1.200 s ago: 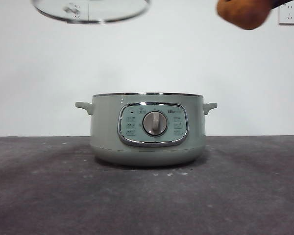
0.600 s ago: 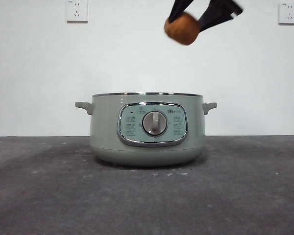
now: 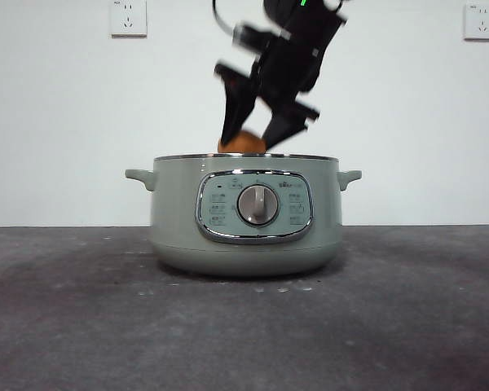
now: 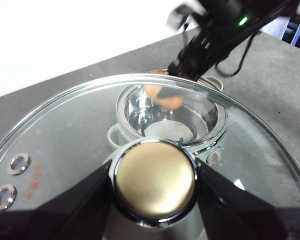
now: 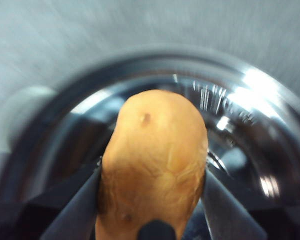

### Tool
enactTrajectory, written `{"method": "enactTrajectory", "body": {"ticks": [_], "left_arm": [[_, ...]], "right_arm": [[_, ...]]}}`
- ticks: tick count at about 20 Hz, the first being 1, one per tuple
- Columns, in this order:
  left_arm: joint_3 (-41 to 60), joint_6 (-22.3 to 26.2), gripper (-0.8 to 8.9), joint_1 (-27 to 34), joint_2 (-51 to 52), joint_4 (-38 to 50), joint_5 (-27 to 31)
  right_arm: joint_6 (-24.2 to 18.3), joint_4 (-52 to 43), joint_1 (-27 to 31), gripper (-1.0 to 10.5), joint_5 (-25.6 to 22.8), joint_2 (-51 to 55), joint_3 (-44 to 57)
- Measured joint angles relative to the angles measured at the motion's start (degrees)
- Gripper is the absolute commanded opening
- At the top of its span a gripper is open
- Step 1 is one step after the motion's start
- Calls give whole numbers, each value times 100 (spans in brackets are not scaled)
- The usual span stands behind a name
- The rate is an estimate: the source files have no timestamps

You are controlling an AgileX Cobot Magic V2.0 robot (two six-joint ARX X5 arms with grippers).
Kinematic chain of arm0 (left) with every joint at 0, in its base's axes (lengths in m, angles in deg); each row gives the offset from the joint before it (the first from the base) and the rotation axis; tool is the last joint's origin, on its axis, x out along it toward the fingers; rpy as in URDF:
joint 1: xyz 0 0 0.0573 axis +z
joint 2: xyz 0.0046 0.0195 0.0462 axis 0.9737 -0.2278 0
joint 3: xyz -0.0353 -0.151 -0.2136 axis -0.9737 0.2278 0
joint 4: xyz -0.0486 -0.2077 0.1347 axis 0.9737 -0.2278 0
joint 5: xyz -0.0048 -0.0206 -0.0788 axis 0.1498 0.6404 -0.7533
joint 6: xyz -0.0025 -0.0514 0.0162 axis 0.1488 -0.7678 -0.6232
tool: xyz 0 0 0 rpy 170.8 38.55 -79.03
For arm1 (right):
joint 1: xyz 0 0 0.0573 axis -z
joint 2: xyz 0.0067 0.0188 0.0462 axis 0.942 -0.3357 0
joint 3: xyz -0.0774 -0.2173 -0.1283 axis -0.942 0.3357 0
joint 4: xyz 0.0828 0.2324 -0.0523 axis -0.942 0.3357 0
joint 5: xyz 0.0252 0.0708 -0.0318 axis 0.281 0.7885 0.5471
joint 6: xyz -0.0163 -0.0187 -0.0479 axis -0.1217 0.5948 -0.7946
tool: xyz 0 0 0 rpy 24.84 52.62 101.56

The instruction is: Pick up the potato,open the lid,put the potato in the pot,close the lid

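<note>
Front view: the right gripper (image 3: 255, 130) reaches down from the top edge, jaws clamped on the potato (image 3: 242, 144), which sits at the rim of the open pot (image 3: 244, 220), directly below the gripper. The pot stands on the dark table (image 3: 244, 334); two wall sockets (image 3: 128, 18) flank the arm.

Left wrist view: the left gripper (image 4: 155, 181) grips the lid (image 4: 65, 135) by its knob (image 4: 155, 180), one jaw on each side. The pot (image 4: 170, 117), seen through the glass, lies beneath, with the potato (image 4: 162, 95) over its mouth.

Right wrist view: the right gripper (image 5: 152, 200) pinches the potato (image 5: 155, 160) between both jaws, above the pot's shiny interior (image 5: 250, 135).
</note>
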Motion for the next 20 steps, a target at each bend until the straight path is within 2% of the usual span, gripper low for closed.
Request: {"method": "enactTrajectory", "body": {"ticks": [7,13,14,15,16,17,20], "left_arm": [[0,-83,-8,0,85,-249,0],[0,-83,-8,0,85,-247,0],[0,-83,-8,0,85,-247,0],[0,-83,-8,0,85,-247,2],[0,-83,-8,0,83,-247,0],[0,-83,-8,0,83,-245,0],[0,-83,-8,0,55,-245,0]], "right_arm": [[-363,188,-264,-17,-688,-527,-13],[-516,317,-352,-12,-901,-680,-66],[-516,321,-352,32,-901,-682,-70],[-516,319,-352,183,-901,-682,-70],[-516,308,-352,410,-901,-682,-70],[-516,289,-354,526,-903,-686,-70],[-509,328,-354,533,-935,-726,-149]]}}
